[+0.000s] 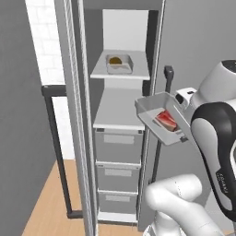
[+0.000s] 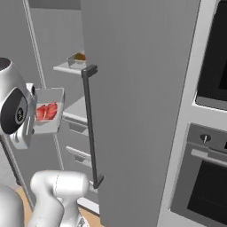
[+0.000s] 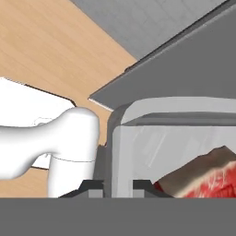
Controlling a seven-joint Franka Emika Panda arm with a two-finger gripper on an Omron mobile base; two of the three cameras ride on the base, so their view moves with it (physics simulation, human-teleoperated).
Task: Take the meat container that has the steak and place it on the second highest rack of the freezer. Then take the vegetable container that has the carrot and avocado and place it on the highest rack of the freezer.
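I have the shallow pale-grey rectangular meat container (image 1: 159, 117) pinched by one wall, my claw (image 3: 117, 184) closed on that rim: in the hand view one small dark fingertip (image 3: 92, 186) sits outside the wall and the other inside it. The tray hangs in the air in front of the tall grey freezer (image 1: 120, 115), whose door stands swung wide, just off the front right corner of its lower pale shelf (image 1: 117, 113), and it is clearly tilted. The flat pinkish-red steak with paler streaks (image 1: 167, 120) has settled toward the low side of the tray. I judge the container to be stiff and light, thin-walled plastic by the look of it, so a grip on one wall leaves it free to swing about my fingers; the smooth wall may also slip if I turn sharply. The steak looks soft and loose, much smaller than its tray, so it will slide wherever the floor slopes. I would level the tray before pushing it over the shelf edge and move slowly. On the upper shelf (image 1: 120, 71) a second grey container holding something rounded and brownish (image 1: 119, 63) sits near the middle.
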